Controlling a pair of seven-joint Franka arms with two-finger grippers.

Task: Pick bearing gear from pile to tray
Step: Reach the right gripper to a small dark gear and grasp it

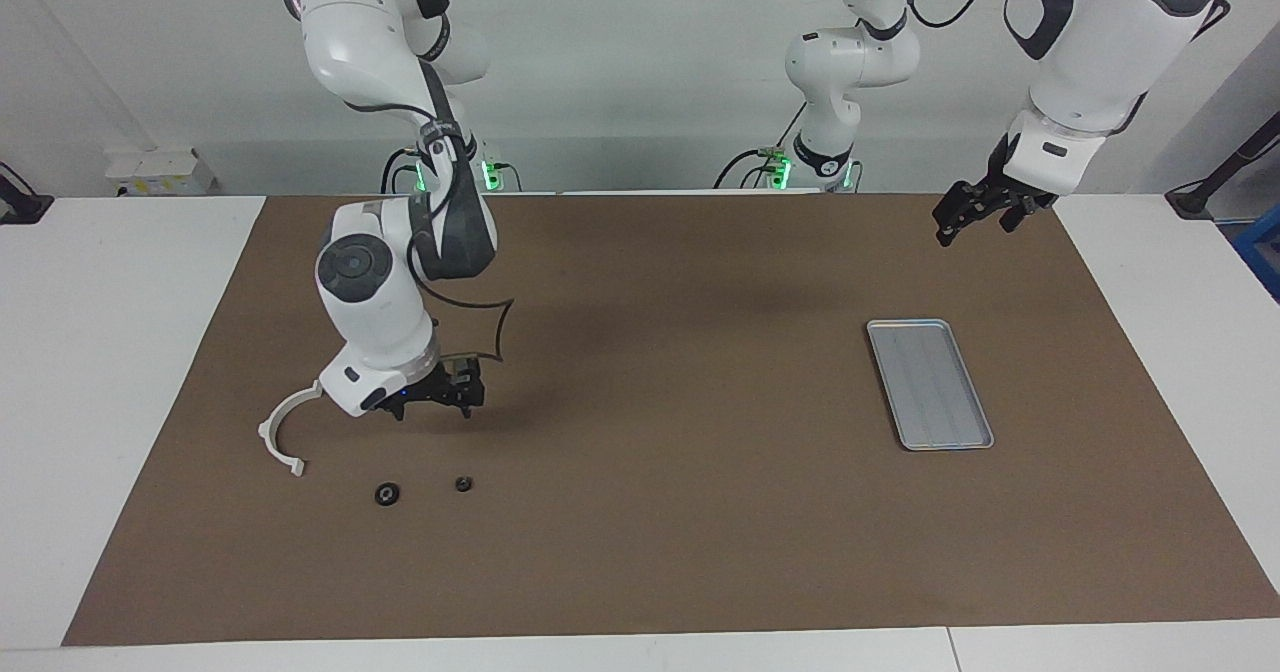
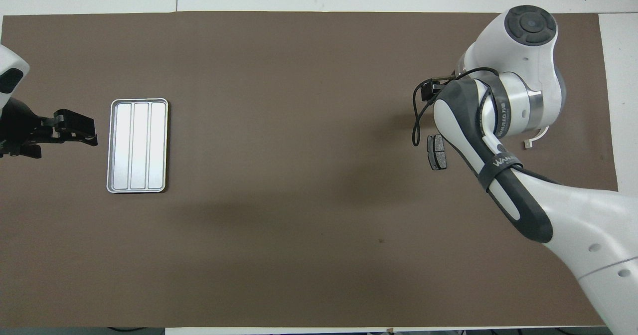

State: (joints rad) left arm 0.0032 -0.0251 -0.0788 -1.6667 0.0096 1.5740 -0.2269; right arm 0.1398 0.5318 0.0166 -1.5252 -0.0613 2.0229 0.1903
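The pile lies at the right arm's end of the mat: a white curved bracket (image 1: 280, 439), two small black round pieces (image 1: 388, 494) (image 1: 463, 484) farther from the robots, and one dark grey brake pad (image 2: 437, 152) seen in the overhead view. My right gripper (image 1: 435, 410) is open and empty, low over the mat beside the bracket, clear of the round pieces. In the overhead view the right arm hides it, the round pieces and most of the bracket (image 2: 536, 138). The silver tray (image 1: 930, 384) (image 2: 138, 145) lies empty toward the left arm's end. My left gripper (image 1: 975, 227) (image 2: 82, 128) waits open, raised beside the tray.
A brown mat (image 1: 650, 512) covers the white table (image 1: 110, 372). A black cable (image 1: 495, 327) loops from the right wrist just above the mat.
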